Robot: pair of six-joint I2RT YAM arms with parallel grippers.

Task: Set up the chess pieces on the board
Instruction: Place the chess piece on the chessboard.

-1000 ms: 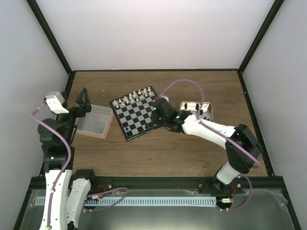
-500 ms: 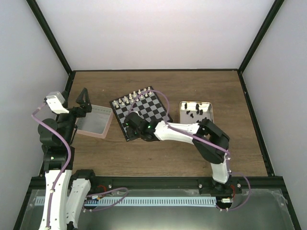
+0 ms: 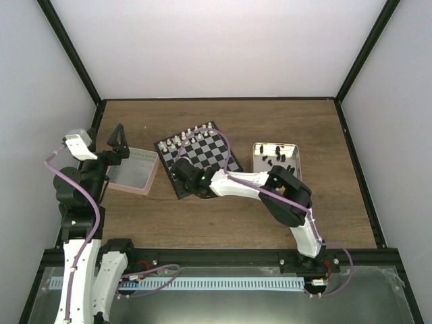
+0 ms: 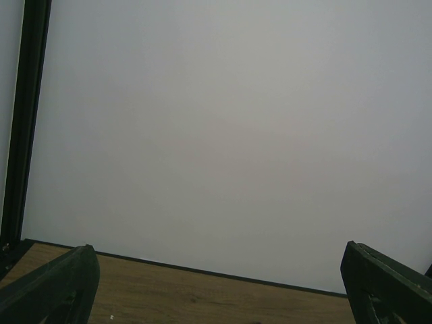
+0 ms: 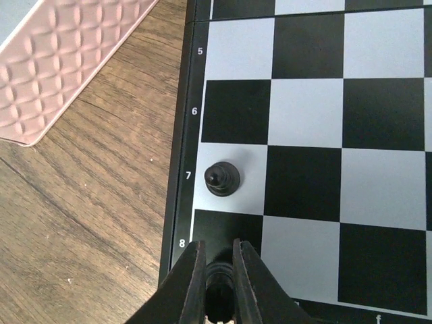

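Note:
The board (image 3: pixel 210 154) lies mid-table, with a row of white chess pieces (image 3: pixel 185 138) along its far edge. In the right wrist view my right gripper (image 5: pixel 217 270) is shut on a black chess piece (image 5: pixel 219 291), held just over the dark corner square of row 8 on the board (image 5: pixel 378 108). A black pawn (image 5: pixel 222 179) stands on the white square of row 7 just beyond it. From above, the right gripper (image 3: pixel 179 175) is at the board's near left corner. My left gripper (image 3: pixel 118 144) is open and empty, raised by the left wall.
A metal tin (image 3: pixel 297 162) holding several black pieces (image 3: pixel 273 156) sits right of the board. A pink tray (image 3: pixel 133 170) lies left of the board, close to its corner; it also shows in the right wrist view (image 5: pixel 74 61). The left wrist view shows only wall and table edge.
My right arm has swung left across the board, from its right half to its near left corner, carrying the black piece. The left arm has not moved.

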